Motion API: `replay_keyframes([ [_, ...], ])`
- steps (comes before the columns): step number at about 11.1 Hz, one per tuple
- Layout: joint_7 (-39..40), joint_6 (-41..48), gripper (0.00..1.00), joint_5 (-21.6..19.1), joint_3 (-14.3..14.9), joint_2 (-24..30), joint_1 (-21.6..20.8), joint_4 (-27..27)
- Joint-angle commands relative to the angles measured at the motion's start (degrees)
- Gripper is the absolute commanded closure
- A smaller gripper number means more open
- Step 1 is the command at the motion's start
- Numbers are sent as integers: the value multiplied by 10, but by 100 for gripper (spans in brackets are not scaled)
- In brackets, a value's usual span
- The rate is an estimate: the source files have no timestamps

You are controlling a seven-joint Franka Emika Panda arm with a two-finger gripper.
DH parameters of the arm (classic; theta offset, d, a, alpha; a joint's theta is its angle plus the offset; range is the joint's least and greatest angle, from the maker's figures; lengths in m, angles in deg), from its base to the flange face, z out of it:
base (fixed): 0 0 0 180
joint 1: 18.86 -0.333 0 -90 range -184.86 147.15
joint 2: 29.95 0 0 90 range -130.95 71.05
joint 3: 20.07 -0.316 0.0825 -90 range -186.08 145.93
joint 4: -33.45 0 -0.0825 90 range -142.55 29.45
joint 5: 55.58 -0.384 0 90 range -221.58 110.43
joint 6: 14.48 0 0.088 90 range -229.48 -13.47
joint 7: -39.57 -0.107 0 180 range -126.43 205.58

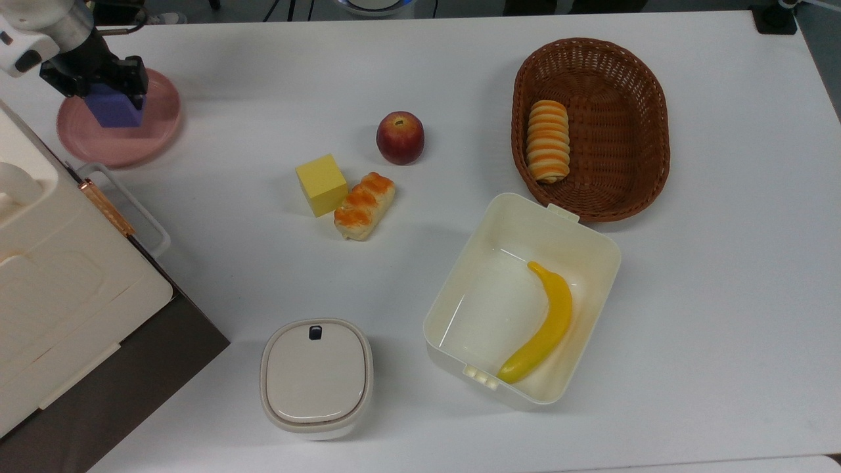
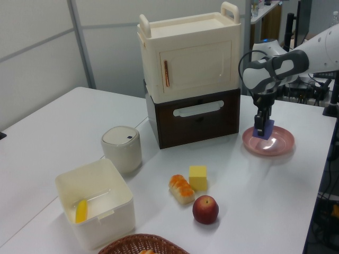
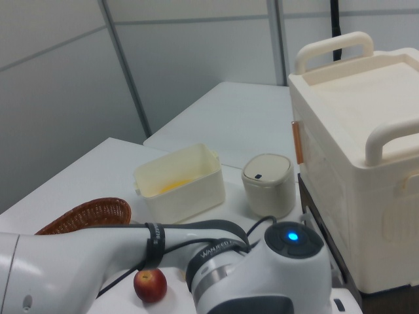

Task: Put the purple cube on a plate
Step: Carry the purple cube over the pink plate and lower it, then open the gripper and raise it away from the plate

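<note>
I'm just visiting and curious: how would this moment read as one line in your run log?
stage: placing | hand: shut on purple cube | cube: over pink plate | released: not yet

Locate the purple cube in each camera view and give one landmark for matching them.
Top view: the purple cube is at upper left, held by the gripper over the pink plate.
Left view: the cube is at right, over the plate.
Right view: not in it; the arm fills the foreground.
Shared landmark: the red apple.
</note>
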Motion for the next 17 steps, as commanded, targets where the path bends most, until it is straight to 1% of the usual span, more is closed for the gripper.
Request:
replay_keyframes([
  [1,22,-10,39,3,-1,-3,8,-17],
  [2,22,-10,24,3,-1,-4,8,-16],
  [3,22,-10,0,3,0,-4,8,-12],
  [6,17,-8,0,3,0,-3,8,-8],
  [8,10,25,0,3,-1,5,1,14],
  [9,-17,56,0,-1,-7,12,-4,35],
  [10,-62,67,0,-4,-9,16,-19,46],
  [12,-162,67,0,-4,-9,25,-72,47],
  [14,-264,67,0,-5,-9,40,-141,47],
  [17,-402,69,0,-5,-8,82,-267,56],
])
